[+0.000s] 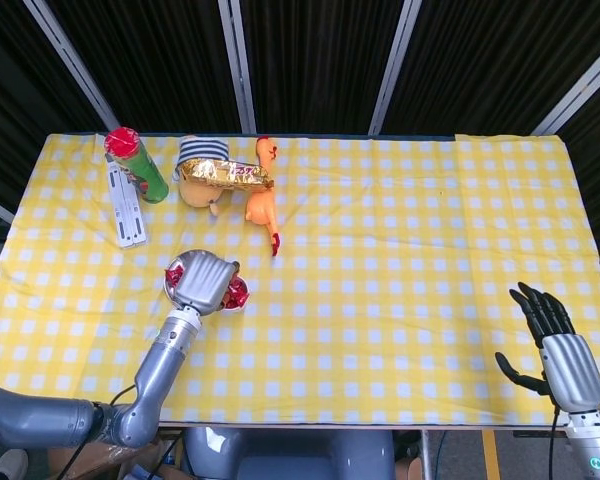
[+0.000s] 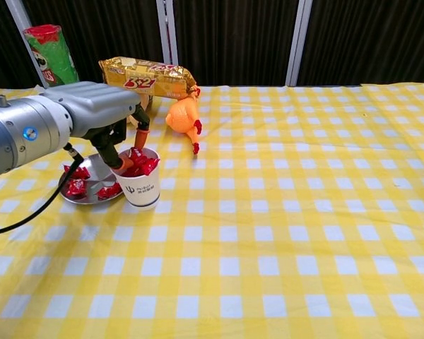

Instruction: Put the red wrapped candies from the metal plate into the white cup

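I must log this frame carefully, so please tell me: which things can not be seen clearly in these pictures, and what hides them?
- Head view: the left hand covers most of the white cup and metal plate.
- Chest view: its fingers reach into the cup; whether they hold a red candy is unclear.
- Chest view: the right hand is outside the frame.
- Plush toy: partly behind the snack bag.

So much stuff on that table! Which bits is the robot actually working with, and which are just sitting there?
In use:
- red wrapped candies
- round metal plate
- white paper cup
- left hand, over the cup

Lying about:
- green crisp can with red lid
- gold snack packet
- orange rubber chicken
- white folding stand
- right hand, idle
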Action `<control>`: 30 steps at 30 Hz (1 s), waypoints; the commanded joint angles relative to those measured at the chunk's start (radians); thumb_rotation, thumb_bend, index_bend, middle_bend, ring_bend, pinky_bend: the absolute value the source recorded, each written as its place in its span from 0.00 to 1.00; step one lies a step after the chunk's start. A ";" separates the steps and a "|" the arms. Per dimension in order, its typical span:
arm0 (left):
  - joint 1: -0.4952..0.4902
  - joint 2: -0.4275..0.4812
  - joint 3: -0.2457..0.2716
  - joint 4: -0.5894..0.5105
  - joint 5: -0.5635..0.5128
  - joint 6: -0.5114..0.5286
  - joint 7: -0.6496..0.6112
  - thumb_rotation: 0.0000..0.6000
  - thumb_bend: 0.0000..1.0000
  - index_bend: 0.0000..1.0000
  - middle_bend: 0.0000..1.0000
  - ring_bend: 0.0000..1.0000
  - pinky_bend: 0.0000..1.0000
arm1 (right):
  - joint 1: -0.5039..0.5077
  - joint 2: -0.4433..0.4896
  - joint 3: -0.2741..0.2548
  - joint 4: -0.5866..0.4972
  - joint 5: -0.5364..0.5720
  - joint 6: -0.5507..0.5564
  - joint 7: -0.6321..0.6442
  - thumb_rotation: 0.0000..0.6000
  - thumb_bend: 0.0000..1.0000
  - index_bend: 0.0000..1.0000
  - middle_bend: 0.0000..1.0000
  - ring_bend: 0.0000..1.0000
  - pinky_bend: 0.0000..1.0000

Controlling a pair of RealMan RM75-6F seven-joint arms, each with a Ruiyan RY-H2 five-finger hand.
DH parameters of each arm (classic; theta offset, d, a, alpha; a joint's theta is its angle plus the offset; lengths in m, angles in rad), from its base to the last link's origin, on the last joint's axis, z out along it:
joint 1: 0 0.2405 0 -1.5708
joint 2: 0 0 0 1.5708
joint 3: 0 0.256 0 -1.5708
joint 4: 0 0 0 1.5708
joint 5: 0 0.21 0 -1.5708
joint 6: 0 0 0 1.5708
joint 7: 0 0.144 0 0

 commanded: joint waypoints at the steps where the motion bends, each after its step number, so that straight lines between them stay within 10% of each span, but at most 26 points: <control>1: 0.004 0.013 -0.002 -0.014 -0.003 0.008 -0.003 1.00 0.31 0.46 0.94 1.00 0.96 | 0.000 0.000 0.000 0.000 0.000 0.000 -0.001 1.00 0.39 0.00 0.00 0.00 0.00; 14: 0.066 0.115 -0.014 -0.125 0.100 0.084 -0.112 1.00 0.30 0.37 0.88 0.96 0.94 | 0.000 -0.001 0.000 0.002 0.000 0.000 -0.007 1.00 0.39 0.00 0.00 0.00 0.00; 19: 0.161 0.171 0.044 -0.179 0.273 0.179 -0.232 1.00 0.29 0.31 0.59 0.69 0.72 | -0.001 -0.003 -0.002 0.008 0.001 -0.002 -0.011 1.00 0.39 0.00 0.00 0.00 0.00; 24: 0.313 0.272 0.194 -0.195 0.501 0.311 -0.359 1.00 0.23 0.04 0.07 0.12 0.22 | 0.000 -0.007 0.000 0.017 0.003 -0.004 -0.035 1.00 0.39 0.00 0.00 0.00 0.00; 30: 0.486 0.350 0.353 -0.069 0.713 0.462 -0.443 1.00 0.08 0.00 0.00 0.00 0.02 | -0.008 -0.017 0.016 0.030 0.025 0.013 -0.115 1.00 0.39 0.00 0.00 0.00 0.00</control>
